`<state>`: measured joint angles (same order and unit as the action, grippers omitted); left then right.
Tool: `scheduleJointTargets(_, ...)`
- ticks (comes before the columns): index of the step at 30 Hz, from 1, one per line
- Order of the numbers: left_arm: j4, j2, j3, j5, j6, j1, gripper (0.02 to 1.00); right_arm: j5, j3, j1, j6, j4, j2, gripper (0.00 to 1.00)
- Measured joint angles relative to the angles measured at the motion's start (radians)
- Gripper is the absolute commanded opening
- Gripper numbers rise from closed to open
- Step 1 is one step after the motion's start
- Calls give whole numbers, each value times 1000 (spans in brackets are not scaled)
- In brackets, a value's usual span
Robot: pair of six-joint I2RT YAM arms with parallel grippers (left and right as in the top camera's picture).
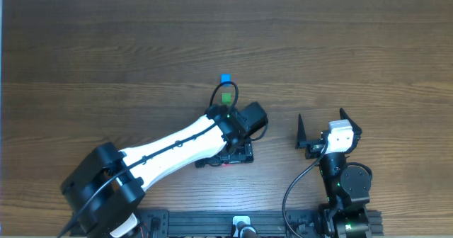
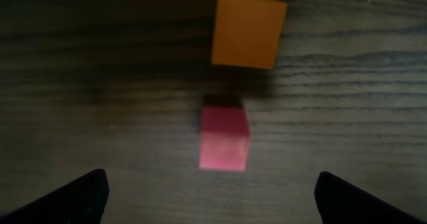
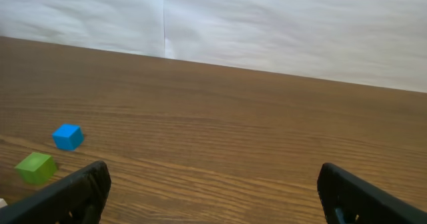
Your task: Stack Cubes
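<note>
While the left arm leans out over the table (image 1: 106,40) with its wrist pointed down, the left gripper (image 2: 213,201) stands wide open. Its fingers are spread either side of a pink cube (image 2: 224,141), which lies on the wood just ahead of them, untouched. An orange cube (image 2: 248,31) sits just beyond the pink one, apart from it. The right gripper (image 1: 320,116) is near its own base, jaws open, holding nothing. The blue cube (image 1: 226,78) and green cube (image 1: 226,97) lie close together past the left wrist, not touching. These four cubes lie singly on the table.
</note>
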<state>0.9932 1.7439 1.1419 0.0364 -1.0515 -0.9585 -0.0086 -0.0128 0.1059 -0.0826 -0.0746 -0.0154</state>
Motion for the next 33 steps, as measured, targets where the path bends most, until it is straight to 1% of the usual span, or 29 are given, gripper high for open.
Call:
scheduleJointTargets(5,-109,0,-71,10,14,-11,998,0,0,0,0,0,0,993)
scheduleJointTargets(11,-153,1,-86,11,31,-11,996,0,0,0,0,0,0,993)
scheduleJointTargets(17,-153,28,-86,11,41,-11,967,0,0,0,0,0,0,993)
scheduleJointTargets(19,-153,39,-86,11,50,-11,936,0,0,0,0,0,0,993)
scheduleJointTargets(20,-153,43,-86,11,56,-11,893,0,0,0,1,0,0,993)
scheduleJointTargets(21,-153,45,-86,11,61,-11,875,0,0,0,0,0,0,991)
scheduleJointTargets(27,-149,46,-86,11,85,-15,860,0,0,0,0,0,0,991)
scheduleJointTargets(31,-149,46,-86,11,91,-18,772,0,0,0,0,0,0,993)
scheduleJointTargets(33,-149,46,-86,11,92,-18,750,0,0,0,0,0,0,993)
